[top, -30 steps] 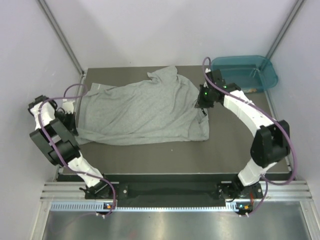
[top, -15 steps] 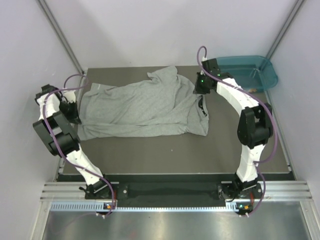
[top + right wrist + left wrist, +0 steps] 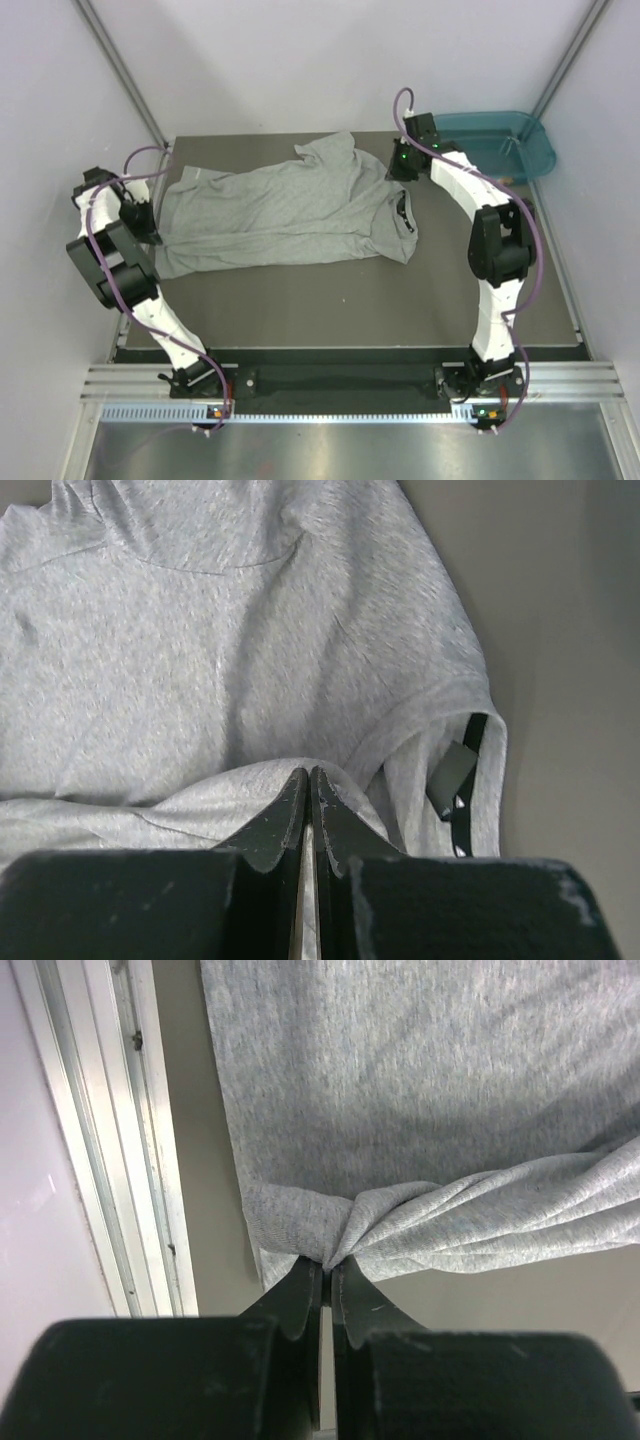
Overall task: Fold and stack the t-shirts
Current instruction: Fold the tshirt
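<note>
Lying spread across the dark table (image 3: pixel 330 300), the grey t-shirt (image 3: pixel 285 215) fills the middle and upper left of the top view. It is stretched sideways between the two arms. One sleeve (image 3: pixel 330 150) points toward the back wall, and the collar end sits toward the right of the frame.

The left gripper (image 3: pixel 325 1272) shows at the bottom centre of the left wrist view. Its jaws are pressed together on a bunched corner of the cloth, and folds fan out from the pinch toward the right edge of the frame. Above the pinch the fabric lies smooth and flat. An aluminium rail (image 3: pixel 110 1140) runs down the left side of that view, just beside the shirt's edge.

The right gripper (image 3: pixel 308 780) shows at the bottom centre of the right wrist view. Its jaws are closed tight on a raised ridge of the grey fabric near the collar. The black neck label (image 3: pixel 455 770) lies just to the right of the fingers, inside the open neckline.

In the top view this gripper sits at the shirt's upper right edge. A teal tub (image 3: pixel 500 140) stands in the upper right corner of the top view, apart from the shirt.
</note>
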You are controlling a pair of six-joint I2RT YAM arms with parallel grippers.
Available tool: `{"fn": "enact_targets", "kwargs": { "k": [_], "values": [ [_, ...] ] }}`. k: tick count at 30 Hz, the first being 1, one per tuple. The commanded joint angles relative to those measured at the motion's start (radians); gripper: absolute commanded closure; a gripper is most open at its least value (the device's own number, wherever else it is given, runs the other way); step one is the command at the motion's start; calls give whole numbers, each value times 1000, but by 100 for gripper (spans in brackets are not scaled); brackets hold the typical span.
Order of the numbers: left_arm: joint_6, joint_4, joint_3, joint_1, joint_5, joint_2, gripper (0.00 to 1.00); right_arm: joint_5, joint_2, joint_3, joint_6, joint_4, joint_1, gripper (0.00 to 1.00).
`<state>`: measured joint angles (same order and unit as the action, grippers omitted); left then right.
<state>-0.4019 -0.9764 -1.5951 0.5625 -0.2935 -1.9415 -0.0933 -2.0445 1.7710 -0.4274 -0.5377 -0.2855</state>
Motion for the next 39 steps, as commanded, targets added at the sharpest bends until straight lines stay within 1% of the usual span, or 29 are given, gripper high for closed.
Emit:
{"fn": "enact_targets", "kwargs": {
  "k": [1, 2, 3, 4, 6, 7, 8, 11, 12, 14, 15, 17, 18, 20, 21, 22, 24, 27, 28, 30, 32, 33, 35, 36, 37, 38, 39],
  "values": [
    [24, 44, -12, -7, 13, -19, 98, -41, -28, 85, 13, 59, 5, 100],
    [29, 45, -16, -7, 13, -23, 80, -45, -39, 96, 15, 41, 6, 96],
    [35, 44, -20, -6, 17, -25, 68, -43, -49, 110, 16, 32, 5, 88],
    [44, 45, -34, -7, 19, -27, 57, -22, -49, 113, 16, 19, 6, 67],
    [60, 51, -63, -7, 25, -28, 32, 16, -40, 125, 25, -17, 5, 50],
    [66, 56, -77, -6, 43, -28, 27, 58, -34, 133, 32, -33, 2, 40],
    [72, 56, -91, -6, 56, -30, 24, 84, -22, 143, 47, -82, -1, 37],
    [83, 51, -118, -6, 102, -17, 22, 156, 12, 154, 73, -148, -9, 34],
    [77, 51, -111, -6, 112, -7, 21, 164, 56, 98, 81, -165, -11, 34],
    [66, 71, -37, -3, 135, 41, 21, 158, 124, -5, 81, -159, -14, 34],
    [54, 83, 42, -1, 143, 61, 21, 155, 197, -134, 70, -150, -12, 34],
    [45, 119, 119, 10, 151, 125, 20, 156, 274, -267, 56, -111, -12, 34],
    [38, 128, 186, 14, 155, 142, 20, 150, 340, -383, 43, -93, -14, 34],
    [32, 149, 245, 19, 156, 182, 19, 109, 388, -477, 26, -62, -14, 33],
    [26, 171, 292, 19, 157, 188, 19, 99, 417, -545, 21, -58, -14, 30],
    [26, 182, 309, 19, 159, 182, 20, 95, 426, -574, 16, -44, -17, 21],
    [38, 205, 331, 17, 169, 164, 20, 23, 435, -648, 9, -21, -20, 19],
    [54, 238, 337, 17, 159, 125, 22, 3, 434, -711, -11, 45, -21, 21],
    [58, 242, 337, 19, 148, 112, 24, 9, 428, -719, -16, 56, -21, 24],
    [74, 261, 337, 16, 123, 99, 29, 3, 399, -726, -19, 85, -21, 28],
    [83, 274, 342, 4, 111, 84, 32, -22, 357, -723, -27, 103, -20, 35],
    [90, 292, 351, 1, 106, 78, 36, -38, 345, -725, -34, 120, -20, 41],
    [98, 307, 365, -9, 90, 72, 40, -54, 324, -734, -54, 146, -18, 49],
    [101, 312, 369, -9, 83, 70, 44, -71, 320, -737, -63, 166, -18, 55],
    [104, 311, 369, -9, 71, 64, 47, -77, 317, -739, -79, 173, -17, 67],
    [107, 311, 376, -9, 68, 61, 48, -79, 313, -739, -83, 176, -15, 73],
    [109, 311, 380, -9, 65, 59, 53, -75, 314, -740, -88, 177, -12, 87]
  ]
}}
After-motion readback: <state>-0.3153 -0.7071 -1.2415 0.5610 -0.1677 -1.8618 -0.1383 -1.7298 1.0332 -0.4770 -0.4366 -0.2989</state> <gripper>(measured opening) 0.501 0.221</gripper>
